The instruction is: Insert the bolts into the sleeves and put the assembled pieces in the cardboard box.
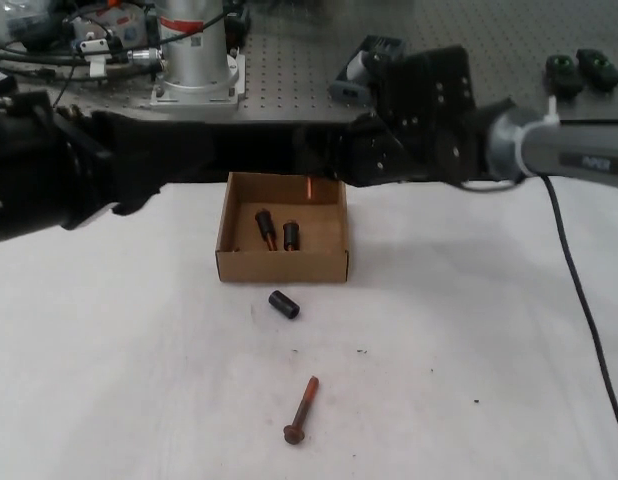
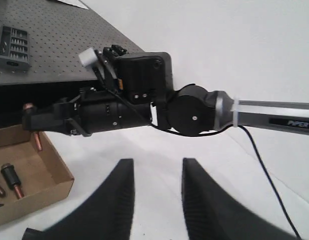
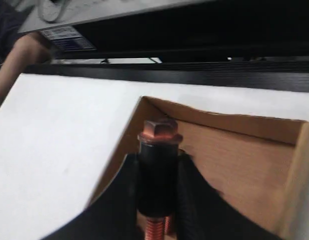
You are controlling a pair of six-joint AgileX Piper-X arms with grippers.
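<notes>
Right gripper [image 3: 158, 190] clamped on assembled piece [image 3: 158, 150], bolt head up, over far side of cardboard box [image 1: 282, 268]; probably for release beside two finished pieces [image 1: 265, 226]. Left gripper [image 2: 157, 165] fingers apart, holds nothing. Loose sleeve [image 1: 283, 304], loose bolt [image 1: 301, 409] wait on table [image 1: 469, 350].

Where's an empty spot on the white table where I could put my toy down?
Bare white table cover lies left of the brown cardboard box, loose black cylindrical sleeve and copper-coloured bolt, and right of them up to the thin black cable. Crowded: the box, holding two assembled pieces, with the right gripper holding a third piece over it.
</notes>
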